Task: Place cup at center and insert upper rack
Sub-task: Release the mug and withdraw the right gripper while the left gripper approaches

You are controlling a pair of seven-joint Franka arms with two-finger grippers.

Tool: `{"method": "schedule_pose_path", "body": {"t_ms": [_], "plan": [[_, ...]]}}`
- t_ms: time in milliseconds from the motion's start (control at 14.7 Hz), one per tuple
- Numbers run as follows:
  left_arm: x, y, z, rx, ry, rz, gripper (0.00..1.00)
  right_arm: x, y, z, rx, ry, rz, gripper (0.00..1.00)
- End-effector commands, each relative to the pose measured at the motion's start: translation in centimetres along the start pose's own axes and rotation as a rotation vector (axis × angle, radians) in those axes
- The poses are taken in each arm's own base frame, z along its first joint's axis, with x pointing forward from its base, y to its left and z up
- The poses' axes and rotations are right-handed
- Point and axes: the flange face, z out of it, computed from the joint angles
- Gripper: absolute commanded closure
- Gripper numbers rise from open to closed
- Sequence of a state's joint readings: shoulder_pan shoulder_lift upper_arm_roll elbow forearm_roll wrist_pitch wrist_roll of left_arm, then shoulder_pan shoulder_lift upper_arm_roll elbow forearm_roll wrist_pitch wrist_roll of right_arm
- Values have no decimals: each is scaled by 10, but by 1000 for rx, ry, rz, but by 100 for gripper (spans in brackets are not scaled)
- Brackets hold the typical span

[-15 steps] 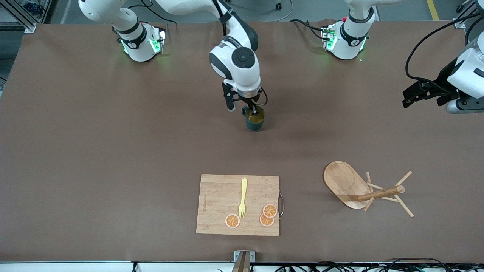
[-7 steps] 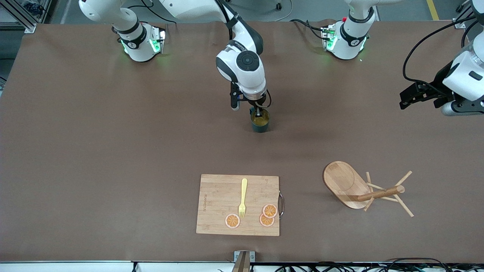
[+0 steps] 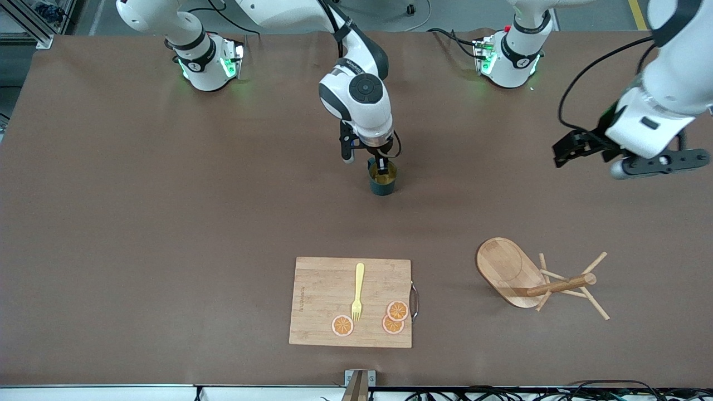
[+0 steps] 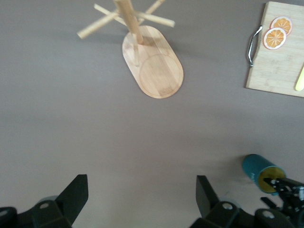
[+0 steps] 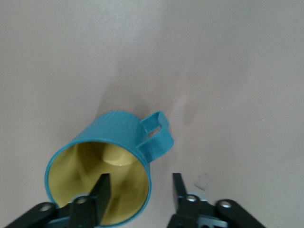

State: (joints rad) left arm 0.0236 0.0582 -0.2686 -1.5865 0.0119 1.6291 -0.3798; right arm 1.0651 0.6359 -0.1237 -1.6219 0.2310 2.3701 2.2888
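While the right hand (image 3: pixel 377 162) sits at the cup (image 3: pixel 382 179) near mid-surface, one finger dips inside the yellow interior and the other stands outside the rim with a gap, so I read it as spread, not pinching. The cup stands upright on the surface (image 3: pixel 167 223), farther from the front camera than the cutting board (image 3: pixel 323 301). To finish this step well I'd lift straight up, clearing the rim and the handle (image 5: pixel 156 133) without dragging the wall. The left hand (image 4: pixel 137 202), fingers wide apart, hangs over bare surface toward the left arm's end; the upper rack (image 3: pixel 537 281) stands upright on its base nearer the front camera. I can't tell whether the inner finger touches the cup wall; peg tips are cropped in the left wrist view.
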Motion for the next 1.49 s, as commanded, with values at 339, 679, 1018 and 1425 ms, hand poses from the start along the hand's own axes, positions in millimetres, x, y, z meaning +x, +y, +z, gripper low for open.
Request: {"method": "schedule_pose_path", "body": {"t_ms": [339,679,1018,1425], "plan": [[-1,89,42,-41,-2,-151,0,81,-48,-163,-75,75,-365,0],[-20,165,88,-45,-23,-190,0,241,-111,-264,-144,69,-737,0],[-43,244,140,-30,-6,-260,0,400,-138,-311,-224,10,-1113,0],[-92,330,181,3,4,-346,0,552,-141,-358,-194,10,-1453,0]]}}
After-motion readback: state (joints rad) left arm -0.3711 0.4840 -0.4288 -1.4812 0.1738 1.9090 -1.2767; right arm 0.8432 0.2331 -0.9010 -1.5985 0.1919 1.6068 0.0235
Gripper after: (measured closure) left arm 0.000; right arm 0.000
